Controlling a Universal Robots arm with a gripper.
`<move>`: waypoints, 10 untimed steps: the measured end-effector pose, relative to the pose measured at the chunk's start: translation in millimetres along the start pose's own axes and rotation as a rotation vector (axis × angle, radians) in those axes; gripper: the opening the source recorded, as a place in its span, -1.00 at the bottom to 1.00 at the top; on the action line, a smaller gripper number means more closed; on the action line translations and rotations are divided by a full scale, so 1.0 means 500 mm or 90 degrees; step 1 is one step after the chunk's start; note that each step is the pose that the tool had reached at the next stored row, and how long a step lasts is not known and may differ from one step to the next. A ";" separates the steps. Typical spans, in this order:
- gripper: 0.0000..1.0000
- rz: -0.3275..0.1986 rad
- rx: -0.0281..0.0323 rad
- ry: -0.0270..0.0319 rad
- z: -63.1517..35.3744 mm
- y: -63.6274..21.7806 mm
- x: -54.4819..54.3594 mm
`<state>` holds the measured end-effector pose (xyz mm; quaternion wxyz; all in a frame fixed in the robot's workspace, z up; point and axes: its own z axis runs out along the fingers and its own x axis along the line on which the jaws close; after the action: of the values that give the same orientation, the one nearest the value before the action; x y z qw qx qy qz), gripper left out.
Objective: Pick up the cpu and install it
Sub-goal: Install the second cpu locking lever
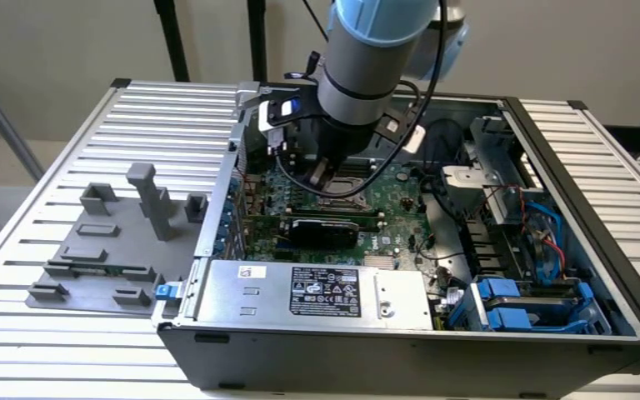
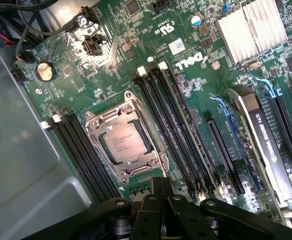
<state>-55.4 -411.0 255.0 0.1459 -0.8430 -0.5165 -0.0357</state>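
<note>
Exterior view first: the arm reaches down into an open computer case (image 1: 587, 250) lying on a ribbed metal counter (image 1: 31, 333). The gripper (image 1: 326, 171) hangs low over the motherboard (image 1: 382, 204), right above the socket (image 1: 348, 185) area; from here I cannot tell how its fingers stand. On the exterior view's left, outside the case, a grey fixture plate (image 1: 103, 258) with upright blocks sits on the counter. Inside the case, the power supply (image 1: 314, 292) lies at the near edge with a black label, its print too small to read. Blue drive brackets (image 1: 520, 304) fill the near corner on the exterior view's right, with blue and red cables above them.

Now the wrist view: white "DELL" lettering (image 2: 191, 61) reads clearly on the green board. The cpu (image 2: 123, 144) sits in the socket, silvery top up, framed by the metal load plate (image 2: 127, 142); its engraved text is there but unreadable. Black memory slots (image 2: 176, 130) run alongside the socket. A graphics card (image 2: 263, 145) stands in a slot, its edge lettering reading "NVIDIA QUADRO". A finned heatsink (image 2: 251, 30) sits near the corner. The gripper's black fingers (image 2: 156, 195) meet together, holding nothing, apart from the cpu and hovering just beside the socket frame.
</note>
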 end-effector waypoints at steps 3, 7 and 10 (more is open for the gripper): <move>-0.79 0.000 -0.0002 -0.0002 0.005 -0.003 -0.003; -0.79 0.000 -0.0018 0.0001 0.019 -0.001 -0.007; -0.79 0.000 -0.0026 0.0006 0.029 0.000 -0.010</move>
<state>-59.1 -411.1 240.0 0.1444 -0.8432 -0.5166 -0.0372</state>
